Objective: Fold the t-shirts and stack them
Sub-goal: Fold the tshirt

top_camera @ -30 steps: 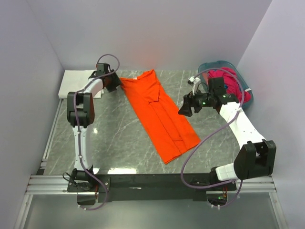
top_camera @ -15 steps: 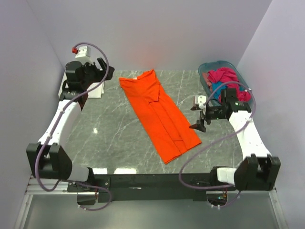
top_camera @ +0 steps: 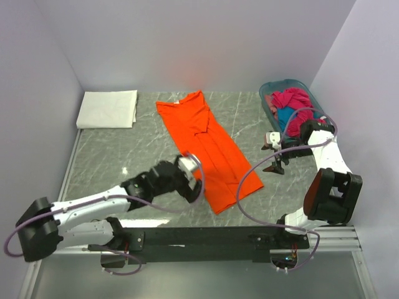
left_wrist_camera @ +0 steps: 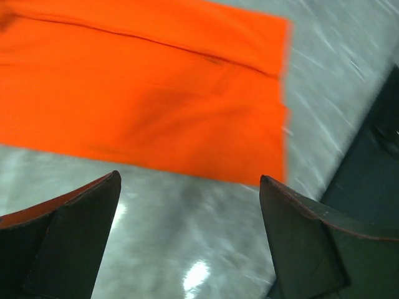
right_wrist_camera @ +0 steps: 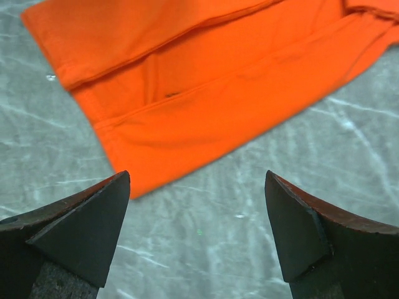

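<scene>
My left claw (left_wrist_camera: 188, 179) gapes wide and grips nothing. It hangs over the grey table (top_camera: 143, 149) at the near end of the orange t-shirt (top_camera: 209, 149). My right claw (right_wrist_camera: 196, 175) is spread just as wide and is also empty, above bare table beside that shirt's right edge. I count one orange t-shirt, lying as a long folded strip mid-table, and one white t-shirt (top_camera: 107, 109) folded at the far left. One magenta t-shirt (top_camera: 296, 99) and one blue t-shirt (top_camera: 285, 117) are bundled in the single teal basket (top_camera: 269, 90).

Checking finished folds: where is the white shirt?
Top view: the white shirt lies in the far left corner of the table, left of the orange shirt.
</scene>
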You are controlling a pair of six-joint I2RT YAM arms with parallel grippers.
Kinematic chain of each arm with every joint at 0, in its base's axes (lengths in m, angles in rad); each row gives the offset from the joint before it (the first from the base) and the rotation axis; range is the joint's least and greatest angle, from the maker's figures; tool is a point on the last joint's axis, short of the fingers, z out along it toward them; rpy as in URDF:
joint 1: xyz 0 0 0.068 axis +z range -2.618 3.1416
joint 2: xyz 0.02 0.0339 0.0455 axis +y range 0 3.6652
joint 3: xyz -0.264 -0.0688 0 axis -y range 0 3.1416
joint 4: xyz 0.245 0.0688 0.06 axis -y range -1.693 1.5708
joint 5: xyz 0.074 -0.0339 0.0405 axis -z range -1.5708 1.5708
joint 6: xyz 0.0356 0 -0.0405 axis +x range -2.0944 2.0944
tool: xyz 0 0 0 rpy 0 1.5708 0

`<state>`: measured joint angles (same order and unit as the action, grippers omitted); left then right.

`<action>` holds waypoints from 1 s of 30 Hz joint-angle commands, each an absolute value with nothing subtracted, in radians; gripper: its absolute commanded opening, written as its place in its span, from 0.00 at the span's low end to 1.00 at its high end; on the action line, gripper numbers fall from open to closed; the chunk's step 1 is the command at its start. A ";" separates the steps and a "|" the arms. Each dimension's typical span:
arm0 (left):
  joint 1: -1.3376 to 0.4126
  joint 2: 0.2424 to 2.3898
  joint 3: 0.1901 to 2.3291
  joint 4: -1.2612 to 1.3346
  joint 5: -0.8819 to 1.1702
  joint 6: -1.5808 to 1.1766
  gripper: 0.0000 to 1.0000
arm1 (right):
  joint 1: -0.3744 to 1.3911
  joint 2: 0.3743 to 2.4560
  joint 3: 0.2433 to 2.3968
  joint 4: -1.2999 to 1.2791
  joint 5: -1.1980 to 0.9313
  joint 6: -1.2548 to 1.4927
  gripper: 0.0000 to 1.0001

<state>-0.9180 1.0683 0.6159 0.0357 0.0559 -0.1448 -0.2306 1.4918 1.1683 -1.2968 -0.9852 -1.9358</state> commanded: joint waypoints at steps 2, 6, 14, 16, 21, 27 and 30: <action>-1.124 1.188 0.595 0.187 -0.070 -0.098 0.95 | -0.245 1.483 1.131 -1.443 -1.003 -2.102 0.94; -1.261 1.397 0.699 0.164 -0.230 -0.060 0.90 | -0.245 1.497 1.100 -1.436 -1.011 -2.111 0.94; -1.327 1.591 0.762 0.239 -0.298 -0.075 0.83 | -0.244 1.499 1.074 -1.425 -0.983 -2.102 0.96; -1.347 1.621 0.773 0.241 -0.310 -0.078 0.82 | -0.245 1.502 1.069 -1.413 -0.983 -2.092 0.96; -1.400 1.664 0.787 0.239 -0.362 -0.095 0.82 | -0.245 1.506 1.069 -1.402 -0.992 -2.085 0.97; -1.437 1.724 0.808 0.186 -0.474 -0.130 0.73 | -0.247 1.491 1.066 -1.384 -0.991 -2.072 0.98; -1.440 1.773 0.844 0.120 -0.558 -0.152 0.58 | -0.244 1.473 1.046 -1.367 -0.973 -2.077 0.98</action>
<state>-1.4361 1.7279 0.8078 0.1959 -0.4358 -0.1234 -0.2405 1.4963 1.0698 -1.3289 -0.9760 -1.9800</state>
